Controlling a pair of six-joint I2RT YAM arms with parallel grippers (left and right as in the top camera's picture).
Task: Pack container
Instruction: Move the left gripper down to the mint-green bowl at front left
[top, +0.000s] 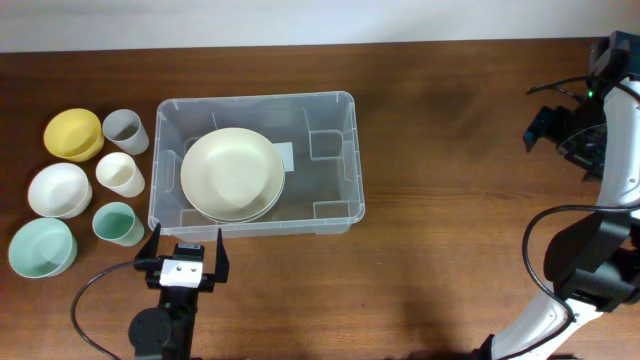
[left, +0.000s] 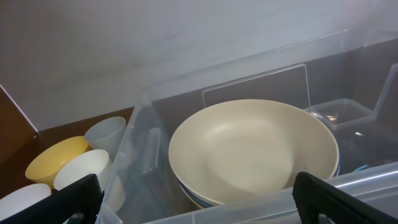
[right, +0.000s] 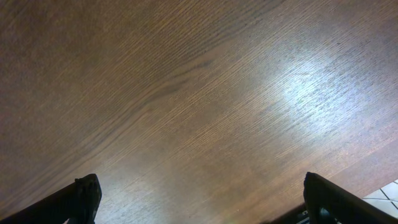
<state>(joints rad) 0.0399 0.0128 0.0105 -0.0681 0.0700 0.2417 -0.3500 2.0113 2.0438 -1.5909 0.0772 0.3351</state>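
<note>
The clear plastic container (top: 340, 110) stands at the table's middle left. Inside it lies a stack of plates, a cream plate (top: 232, 172) on top; it sits in the middle of the left wrist view (left: 249, 149), with a blue-rimmed plate under it. My left gripper (top: 186, 248) is open and empty, just in front of the container's near wall (left: 261, 205). My right gripper (top: 556, 122) is open and empty at the far right, over bare wood (right: 199, 112).
Left of the container stand a yellow bowl (top: 72, 133), a white bowl (top: 58, 189), a mint bowl (top: 42, 247), a grey cup (top: 126, 130), a cream cup (top: 120, 174) and a mint cup (top: 118, 224).
</note>
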